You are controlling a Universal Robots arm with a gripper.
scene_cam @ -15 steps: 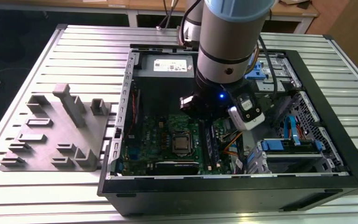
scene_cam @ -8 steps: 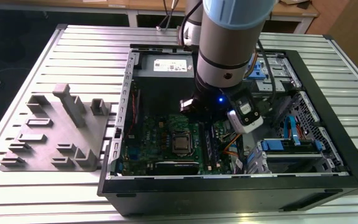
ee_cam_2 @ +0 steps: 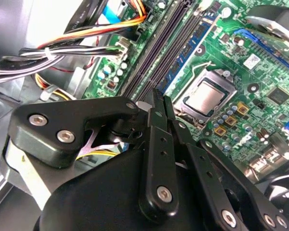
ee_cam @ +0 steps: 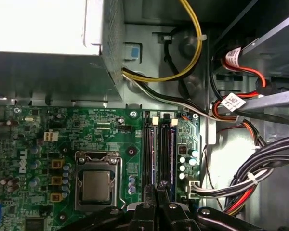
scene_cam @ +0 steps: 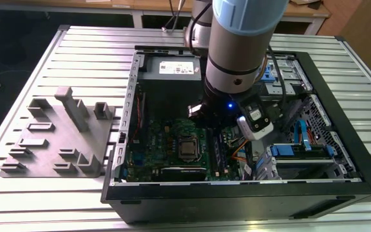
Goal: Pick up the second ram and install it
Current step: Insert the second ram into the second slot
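Down among the memory slots, jaws narrow

From the exterior view I watch the arm (scene_cam: 240,53) reach straight down into the open computer case (scene_cam: 340,191), which lies on the slatted bench (scene_cam: 95,43). The wrist hangs over the motherboard just to the exterior view's right of the processor (scene_cam: 187,147). The grey power supply (scene_cam: 172,72) sits at the far end of the case. The grey holder block (scene_cam: 56,140) rests on the bench just beside the case, on the exterior view's left.

In both wrist views the gripper (ee_cam_2: 157,98) (ee_cam: 158,188) is low over the bank of long black slots. I read the jaws as narrow, with the two fingers lying almost together.

The second ram (ee_cam_2: 189,52) (ee_cam: 172,154) stands on edge among those slots on the green motherboard (ee_cam: 62,130). Its bluish face runs away from the fingertips in line with them. The near end is hidden behind the fingers, so I cannot tell whether they pinch it or only sit against it. The processor lies on one side of the slots and a bundle of cables (ee_cam: 260,163) on the other.
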